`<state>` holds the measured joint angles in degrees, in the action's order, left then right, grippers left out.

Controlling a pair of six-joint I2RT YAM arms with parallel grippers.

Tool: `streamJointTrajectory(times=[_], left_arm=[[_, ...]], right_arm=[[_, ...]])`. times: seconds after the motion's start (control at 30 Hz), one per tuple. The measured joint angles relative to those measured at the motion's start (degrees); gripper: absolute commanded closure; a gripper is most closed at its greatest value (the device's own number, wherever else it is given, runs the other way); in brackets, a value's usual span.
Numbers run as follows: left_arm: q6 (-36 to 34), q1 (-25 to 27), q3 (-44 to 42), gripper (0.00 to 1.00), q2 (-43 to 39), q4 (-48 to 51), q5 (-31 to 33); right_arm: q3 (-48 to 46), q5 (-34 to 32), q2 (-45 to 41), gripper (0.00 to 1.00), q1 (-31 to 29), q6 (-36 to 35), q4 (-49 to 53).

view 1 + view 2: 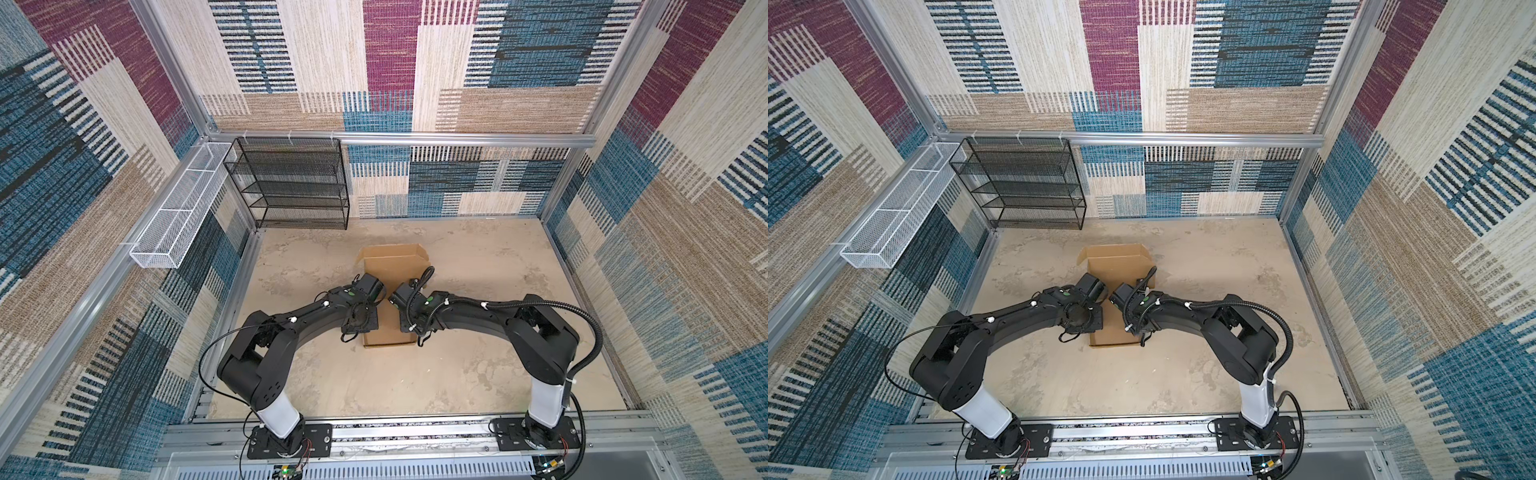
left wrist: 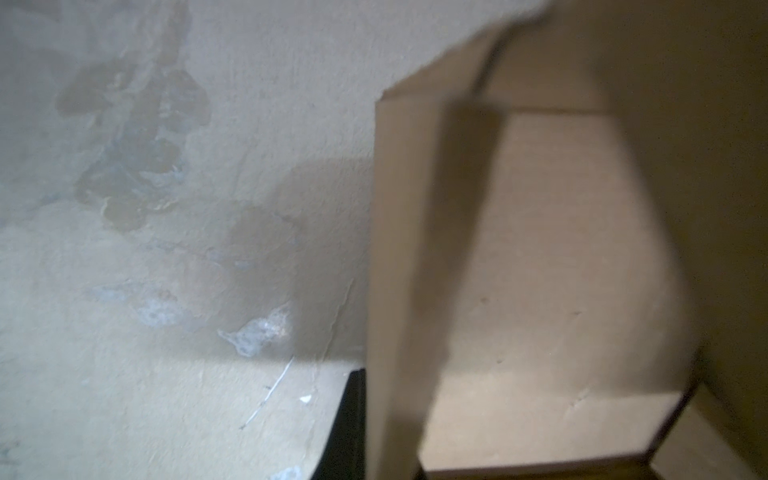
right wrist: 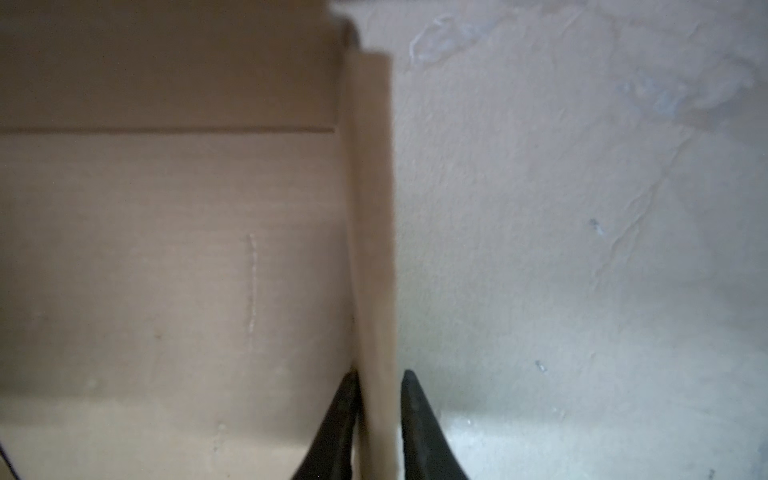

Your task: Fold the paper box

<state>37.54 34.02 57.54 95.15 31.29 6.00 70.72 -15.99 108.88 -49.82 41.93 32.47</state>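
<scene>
White mesh basket [image 1: 174, 220] hangs on left wall; black mesh rack [image 1: 291, 183] stands beside it at back. Your left gripper [image 1: 360, 319] sits at box's left side wall, jaws closed on that wall; only outer finger [image 2: 347, 424] shows in wrist view. Brown cardboard paper box [image 1: 395, 266] lies mid-table between your arms, back flap raised, side walls upright. Your right gripper [image 3: 379, 419] straddles right side wall, jaws narrowly apart: inner finger touches cardboard, outer one just off it. Mottled beige table [image 1: 478, 291] stretches right of box.
</scene>
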Motion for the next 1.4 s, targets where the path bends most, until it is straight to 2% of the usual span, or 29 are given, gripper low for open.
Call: streamJointTrajectory(times=[0.6,0.7,0.83,0.93,1.3,1.4], left_arm=[[0.0,0.0,0.0,0.99,0.2,-0.3,-0.4],[0.0,0.0,0.0,0.99,0.3,-0.4,-0.4],[0.0,0.0,0.2,0.99,0.5,-0.3,-0.4],[0.0,0.0,0.5,0.99,0.5,-0.2,-0.3],[0.0,0.0,0.5,0.99,0.5,-0.3,-0.3],[0.0,0.0,0.5,0.92,0.5,-0.3,-0.3]], right_arm=[[2.8,-1.3,2.5,0.99,-0.3,0.2,2.8],[3.1,-1.6,2.6,0.92,-0.3,0.2,3.0],[3.2,-2.4,2.6,0.78,-0.3,0.2,3.4],[3.6,-3.1,2.3,0.72,-0.3,0.1,4.3],[4.5,-5.0,0.0,0.64,-0.2,-0.9,5.8],[4.5,-5.0,-0.2,0.63,-0.2,-1.5,5.8]])
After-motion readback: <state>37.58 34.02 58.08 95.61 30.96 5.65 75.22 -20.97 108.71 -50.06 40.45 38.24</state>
